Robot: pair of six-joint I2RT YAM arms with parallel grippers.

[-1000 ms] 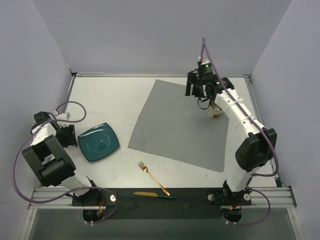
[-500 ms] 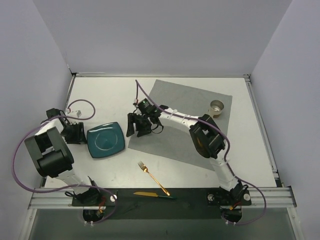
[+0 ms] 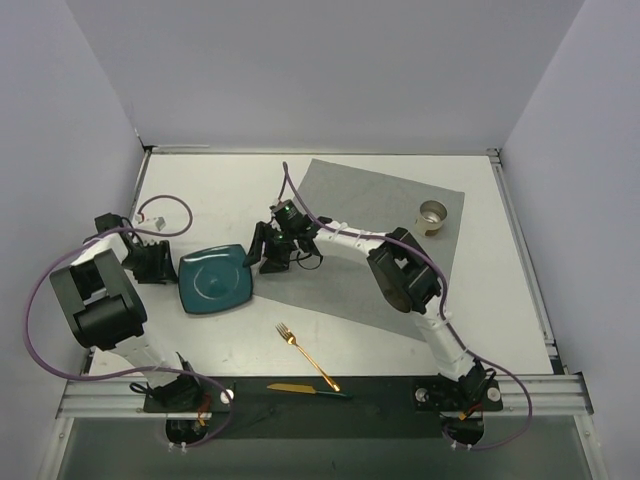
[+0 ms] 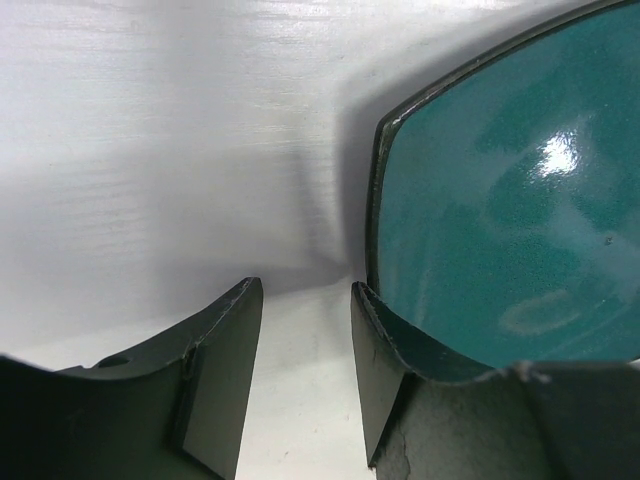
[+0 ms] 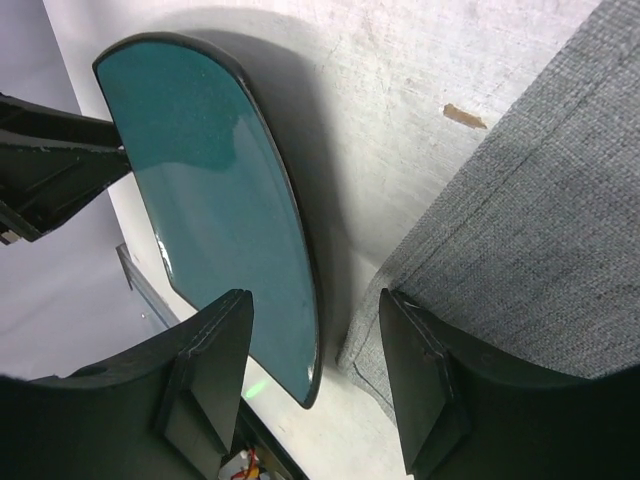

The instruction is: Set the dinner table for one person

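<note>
On the white table [image 3: 200, 190], the left gripper [image 4: 305, 290], fingers apart, has nudged the teal plate [image 3: 215, 280] rightward toward the grey placemat [image 3: 370, 250]. The right gripper [image 5: 315, 297], also spread, sits at the plate's opposite edge.

Glossy teal-glazed plate [image 3: 213, 281] with bright highlights; matt grey placemat [image 5: 540, 230] of rough woven cloth; smooth white dinner table [image 3: 210, 190], faintly sheened; polished gold-toned metal fork [image 3: 308, 357]; shiny, metallic-looking cup [image 3: 433, 213].

plate [image 3: 214, 280] 1 | placemat [image 3: 385, 195] 1 | cup [image 3: 433, 214] 1 | fork [image 3: 305, 356] 1 | knife [image 3: 303, 388] 1
</note>
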